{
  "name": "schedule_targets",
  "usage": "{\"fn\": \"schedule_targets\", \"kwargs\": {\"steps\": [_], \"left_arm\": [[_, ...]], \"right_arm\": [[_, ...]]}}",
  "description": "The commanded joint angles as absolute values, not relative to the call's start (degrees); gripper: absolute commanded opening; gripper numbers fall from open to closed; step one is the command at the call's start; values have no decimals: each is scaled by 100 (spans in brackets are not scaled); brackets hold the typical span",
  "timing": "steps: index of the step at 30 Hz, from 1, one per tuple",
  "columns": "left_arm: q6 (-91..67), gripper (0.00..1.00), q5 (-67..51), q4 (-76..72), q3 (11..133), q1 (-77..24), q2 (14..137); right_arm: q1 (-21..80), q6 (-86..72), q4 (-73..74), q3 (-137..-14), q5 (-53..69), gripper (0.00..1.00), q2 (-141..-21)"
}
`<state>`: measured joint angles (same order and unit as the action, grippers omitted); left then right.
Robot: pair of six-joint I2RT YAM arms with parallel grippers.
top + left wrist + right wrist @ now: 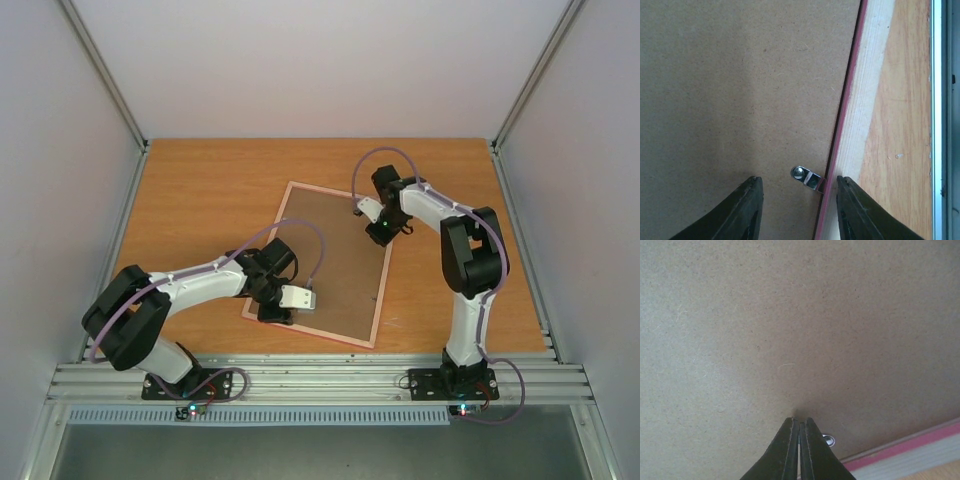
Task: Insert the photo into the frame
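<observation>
Left wrist view has my left claw half-open astride a clip on the table-laid frame, right claw shut against the backing board; photo unseen, so I judge clip-turning comes next.

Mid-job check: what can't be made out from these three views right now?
- Photo: not seen in any view; the backing board covers the frame, so what lies under it is hidden.
- Right wrist: a metal clip is partly hidden behind the shut right gripper.
- Top view: fingertips of the left gripper are hidden under its own wrist.
</observation>
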<state>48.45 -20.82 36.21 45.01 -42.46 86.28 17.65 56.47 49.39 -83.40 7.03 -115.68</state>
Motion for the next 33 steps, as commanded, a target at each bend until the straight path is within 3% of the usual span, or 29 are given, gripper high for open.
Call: {"fn": "schedule_targets", "kwargs": {"steps": [1, 15, 25, 33], "left_arm": [[4943, 40, -1916, 3457, 4532, -4214, 8831], [5275, 33, -1820, 3624, 4551, -3990, 9066], [5223, 33, -1871, 3644, 4646, -3990, 9138], [5190, 33, -1868, 3640, 4648, -3990, 9140]], "right_arm": [[1767, 6170, 4716, -7841, 115, 4, -11787], [1591, 7508, 4620, -7217, 18, 3, -11432], [1576, 7366, 5247, -7950, 189, 4, -11651], [1617, 8271, 5032, -7548, -546, 8, -11501]]}}
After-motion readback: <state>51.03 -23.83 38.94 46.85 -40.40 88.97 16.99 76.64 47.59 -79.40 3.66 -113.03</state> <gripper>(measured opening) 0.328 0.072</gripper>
